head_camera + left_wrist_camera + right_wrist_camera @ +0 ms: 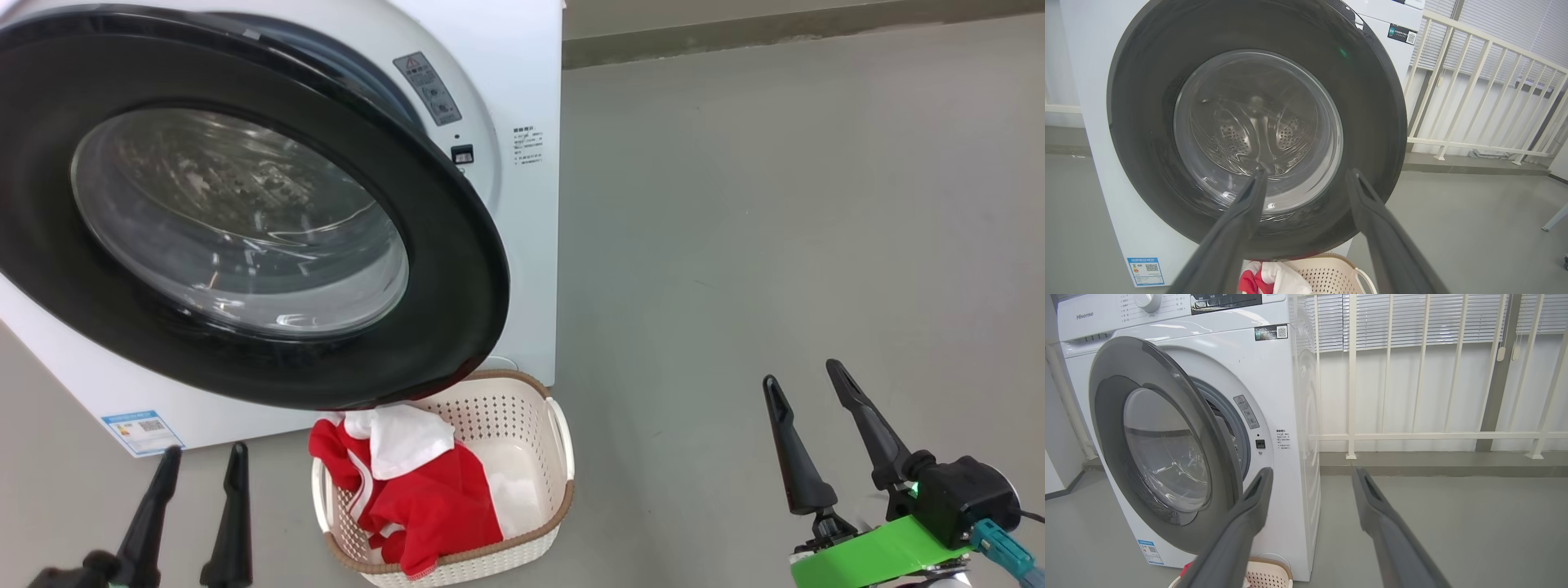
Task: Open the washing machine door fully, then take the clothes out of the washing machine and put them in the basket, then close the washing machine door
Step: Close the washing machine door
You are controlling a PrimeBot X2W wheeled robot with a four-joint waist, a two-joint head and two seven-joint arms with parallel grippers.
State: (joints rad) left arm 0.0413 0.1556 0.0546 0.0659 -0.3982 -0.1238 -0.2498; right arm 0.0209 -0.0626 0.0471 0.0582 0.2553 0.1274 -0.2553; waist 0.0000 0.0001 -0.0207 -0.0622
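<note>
The washing machine door (457,269), a wide glossy black ring around a bulging clear glass bowl, stands partly swung out from the white washing machine (522,82), straight ahead of the left hand (202,457) and ahead-left of the right hand (804,377). Grey "Hisense" lettering (1084,315) sits on the top panel. A blue label (143,431) with a QR code is stuck low on the front just ahead of the left hand, a black sticker (1270,332) with another QR code sits near the upper corner, and a grey warning sticker (428,87) with a triangle lies beside the opening; their small print is unreadable. The clothes (424,498), soft red fabric with white panels, lie heaped in the basket (498,408), oval perforated cream plastic with a brown woven-look rim, just right of the left hand and between the two hands. Both hands are spread wide, holding and touching nothing, above the smooth grey floor (775,204).
</note>
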